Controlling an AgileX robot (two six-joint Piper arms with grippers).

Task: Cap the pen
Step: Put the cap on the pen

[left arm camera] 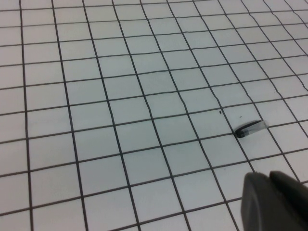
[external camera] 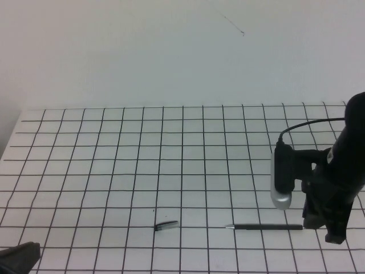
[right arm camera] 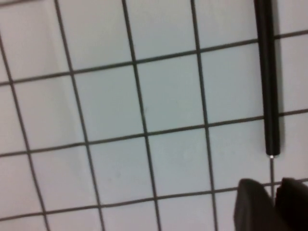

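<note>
Surveyed a white table point(external camera: 114, 142) ruled in a black grid, backed by a plain pale wall. Found no clutter on it beyond the two task items.

Located the pen point(external camera: 265, 226) lying flat near the front edge, right of centre, roughly parallel to that edge, silver tip pointing left. Located the cap point(external camera: 166, 226) in the same near row, further left, apart from the pen tip, also lying flat. Confirmed pen uncapped.

Found the right gripper point(external camera: 332, 233) well above the table at the near right, just beside the pen's right end. Checked the right wrist view: pen point(right arm camera: 267, 72) ahead of the right gripper point(right arm camera: 274, 202), fingertips narrowly parted, nothing between them, no contact evident.

Found the left gripper point(external camera: 20, 254) parked at the near left corner. Checked the left wrist view: left gripper point(left arm camera: 274, 202) clenched and empty, cap point(left arm camera: 250, 128) on the grid ahead of it, well apart.

Judged the step in hand as the approach to grasp the pen, with nothing yet lifted and capping not begun.

Judged the next move to require wider jaws, placed astride the thin barrel near its right end, then a firm closure low to the table. Rated a slip or roll of the slender barrel as the main risk.
</note>
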